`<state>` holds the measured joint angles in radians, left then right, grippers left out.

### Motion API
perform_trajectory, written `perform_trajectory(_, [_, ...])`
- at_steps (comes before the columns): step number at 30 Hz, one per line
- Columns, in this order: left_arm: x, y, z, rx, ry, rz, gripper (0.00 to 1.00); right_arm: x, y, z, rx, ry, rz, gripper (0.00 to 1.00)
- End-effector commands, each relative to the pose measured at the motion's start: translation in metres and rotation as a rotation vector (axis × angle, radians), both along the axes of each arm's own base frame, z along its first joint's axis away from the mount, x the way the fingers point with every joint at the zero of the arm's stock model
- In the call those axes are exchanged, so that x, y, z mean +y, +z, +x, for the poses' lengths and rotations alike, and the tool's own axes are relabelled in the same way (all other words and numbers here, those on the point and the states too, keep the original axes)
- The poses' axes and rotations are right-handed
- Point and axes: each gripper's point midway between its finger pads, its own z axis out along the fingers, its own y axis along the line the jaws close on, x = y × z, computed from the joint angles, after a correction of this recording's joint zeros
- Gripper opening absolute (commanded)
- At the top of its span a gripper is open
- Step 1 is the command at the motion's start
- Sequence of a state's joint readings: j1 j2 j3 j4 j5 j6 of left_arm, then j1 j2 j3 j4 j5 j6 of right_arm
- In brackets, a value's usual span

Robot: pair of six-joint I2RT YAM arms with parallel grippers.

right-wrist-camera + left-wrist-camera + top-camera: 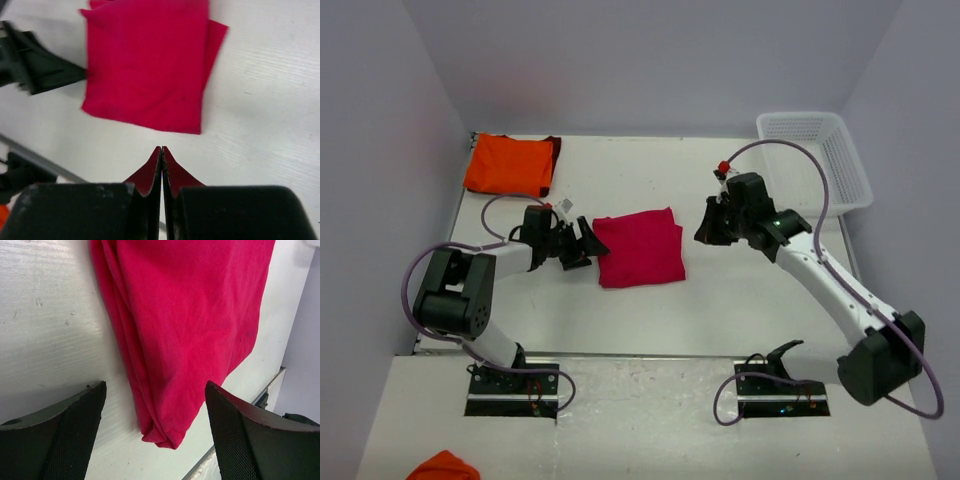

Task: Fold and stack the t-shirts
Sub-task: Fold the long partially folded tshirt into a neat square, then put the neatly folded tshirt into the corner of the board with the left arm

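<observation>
The crimson-pink t-shirt (pixel 640 249) lies folded into a rough square at the table's middle. The orange t-shirt (pixel 508 163) with a dark maroon edge lies folded at the far left corner. My left gripper (pixel 588 243) is open and empty at the pink shirt's left edge; in the left wrist view its fingers (pixel 75 425) straddle the shirt's folded corner (pixel 165 432). My right gripper (pixel 712 228) is shut and empty, a little to the right of the pink shirt (pixel 147 65), above the table.
A white lattice basket (pixel 817 157) stands at the far right corner. A bit of orange cloth (pixel 445 467) lies at the bottom left, off the table. The table's near edge rail (pixel 640 357) runs in front of the arm bases.
</observation>
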<state>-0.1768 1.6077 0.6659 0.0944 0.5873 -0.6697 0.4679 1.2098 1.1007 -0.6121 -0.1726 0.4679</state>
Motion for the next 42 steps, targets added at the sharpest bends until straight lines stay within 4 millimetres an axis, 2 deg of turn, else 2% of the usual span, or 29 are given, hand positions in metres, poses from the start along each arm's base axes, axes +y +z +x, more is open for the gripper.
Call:
perform_trajectory(1, [0.012, -0.022, -0.003, 0.046, 0.021, 0.069, 0.82, -0.019, -0.043, 0.031, 0.069, -0.144, -0.151, 0.0])
perform_trajectory(2, [0.012, -0.023, -0.003, 0.047, 0.021, 0.069, 0.82, -0.017, -0.064, 0.038, 0.121, -0.145, -0.18, 0.0])
perform_trajectory(3, [0.012, -0.023, -0.003, 0.046, 0.021, 0.069, 0.82, -0.014, -0.071, 0.045, 0.133, -0.143, -0.184, 0.0])
perform_trajectory(4, [0.011, -0.022, -0.002, 0.045, 0.019, 0.067, 0.82, -0.01, -0.091, 0.055, 0.178, -0.143, -0.214, 0.0])
perform_trajectory(8, [0.011, -0.022, -0.002, 0.046, 0.013, 0.064, 0.82, -0.002, -0.12, 0.076, 0.236, -0.144, -0.25, 0.0])
perform_trajectory(10, [0.011, -0.021, -0.002, 0.043, 0.011, 0.067, 0.82, 0.003, -0.121, 0.078, 0.231, -0.124, -0.231, 0.0])
perform_trajectory(16, [0.009, -0.026, -0.003, 0.056, 0.008, 0.056, 0.82, 0.039, -0.088, 0.074, 0.185, 0.019, -0.1, 0.0])
perform_trajectory(19, [0.008, -0.028, -0.002, 0.061, 0.01, 0.045, 0.82, 0.055, -0.079, 0.074, 0.185, 0.092, -0.051, 0.0])
perform_trajectory(24, [0.008, -0.028, -0.003, 0.061, 0.01, 0.045, 0.82, 0.077, -0.084, 0.08, 0.231, 0.159, -0.008, 0.0])
perform_trajectory(25, [0.008, -0.028, -0.004, 0.062, 0.009, 0.044, 0.82, 0.078, -0.097, 0.082, 0.26, 0.159, -0.017, 0.0])
perform_trajectory(27, [0.008, -0.026, -0.004, 0.06, 0.01, 0.047, 0.82, 0.082, -0.104, 0.087, 0.277, 0.16, -0.019, 0.0])
perform_trajectory(28, [0.008, -0.026, -0.005, 0.06, 0.01, 0.049, 0.82, 0.083, -0.119, 0.088, 0.308, 0.156, -0.03, 0.0])
perform_trajectory(30, [0.008, -0.025, -0.004, 0.058, 0.01, 0.049, 0.82, 0.086, -0.129, 0.091, 0.331, 0.158, -0.03, 0.0])
perform_trajectory(31, [0.008, -0.025, -0.004, 0.058, 0.009, 0.049, 0.82, 0.086, -0.141, 0.092, 0.36, 0.146, -0.034, 0.0])
perform_trajectory(35, [0.008, -0.021, -0.005, 0.057, 0.005, 0.044, 0.82, 0.081, -0.167, 0.09, 0.421, 0.105, -0.077, 0.0])
perform_trajectory(42, [0.009, -0.014, -0.001, 0.044, 0.009, 0.054, 0.82, 0.071, -0.187, 0.082, 0.479, 0.049, -0.115, 0.0])
